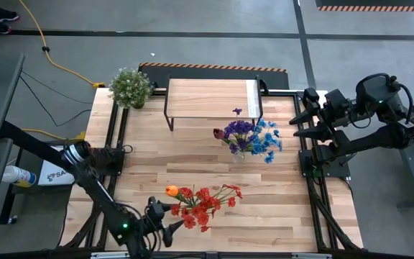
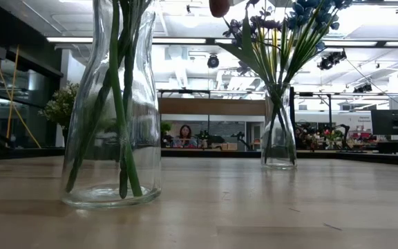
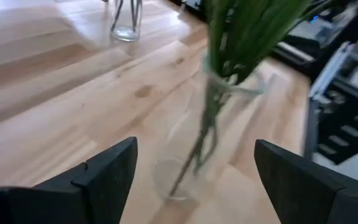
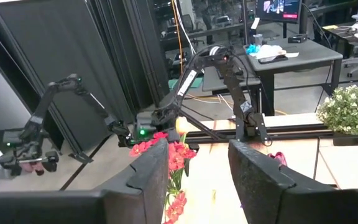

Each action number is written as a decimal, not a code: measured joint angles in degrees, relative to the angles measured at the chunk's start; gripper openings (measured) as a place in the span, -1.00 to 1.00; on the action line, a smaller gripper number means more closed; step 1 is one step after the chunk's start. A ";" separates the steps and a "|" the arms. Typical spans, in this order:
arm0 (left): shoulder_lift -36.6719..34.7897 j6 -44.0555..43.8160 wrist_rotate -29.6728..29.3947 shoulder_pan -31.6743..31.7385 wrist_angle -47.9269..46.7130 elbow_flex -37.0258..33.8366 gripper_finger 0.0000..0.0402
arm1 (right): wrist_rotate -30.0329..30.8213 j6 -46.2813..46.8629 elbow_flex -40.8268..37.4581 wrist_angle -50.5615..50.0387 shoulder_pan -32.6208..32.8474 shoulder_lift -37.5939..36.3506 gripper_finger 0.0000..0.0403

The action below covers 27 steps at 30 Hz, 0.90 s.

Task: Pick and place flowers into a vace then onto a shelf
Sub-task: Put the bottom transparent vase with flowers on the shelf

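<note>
Two glass vases stand on the surface: red and orange flowers (image 1: 201, 201) at lower centre, blue and purple flowers (image 1: 251, 137) beside the shelf (image 1: 213, 98) at upper centre. Left fingers (image 1: 165, 221) spread wide, holding nothing. Right fingers (image 1: 298, 119) partly parted at right edge, empty

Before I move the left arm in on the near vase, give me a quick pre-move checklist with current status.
1. Left gripper open, nothing in it: ok.
2. Near vase upright on the table: ok.
3. Red flowers with stems seated in that vase: ok.
4. Vase lined up between the gripper's fingers: ok in the left wrist view.
5. Shelf top free for a vase: ok; far vase stands beside it.
6. Right gripper off the table's right edge, out of the way: ok.
</note>
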 joint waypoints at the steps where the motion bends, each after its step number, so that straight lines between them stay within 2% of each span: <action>1: 0.39 0.08 0.01 0.47 -0.17 -0.01 0.78 | 0.01 0.04 0.00 0.02 0.01 0.00 -0.22; 14: 3.63 0.60 0.30 3.17 1.96 -0.01 0.77 | -0.53 0.20 0.00 0.11 0.00 0.00 -0.23; 21: 3.59 9.38 0.83 4.19 9.86 0.01 0.76 | -0.59 -0.01 0.00 0.13 -0.01 0.00 -0.24; 27: 3.57 13.62 3.04 6.65 12.13 0.01 0.76 | -0.61 -0.42 0.00 0.13 -0.01 0.00 -0.22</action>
